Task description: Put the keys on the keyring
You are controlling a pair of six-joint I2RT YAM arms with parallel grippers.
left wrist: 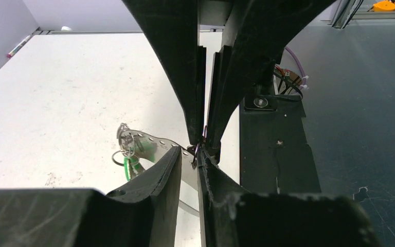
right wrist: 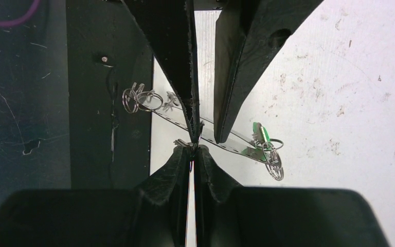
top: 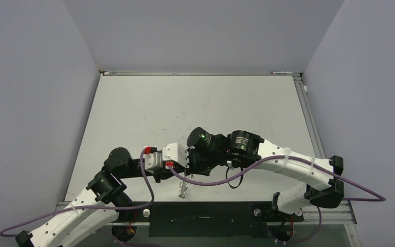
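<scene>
Shiny silvery metal keys [right wrist: 171,101]; scuffed matt table [top: 185,103].

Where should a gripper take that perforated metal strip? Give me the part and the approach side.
Grip the perforated metal strip on its bare middle span, pinching across its narrow width, probably from above. Both ends are crowded: rings at one, a green tag and more rings at the other.
</scene>
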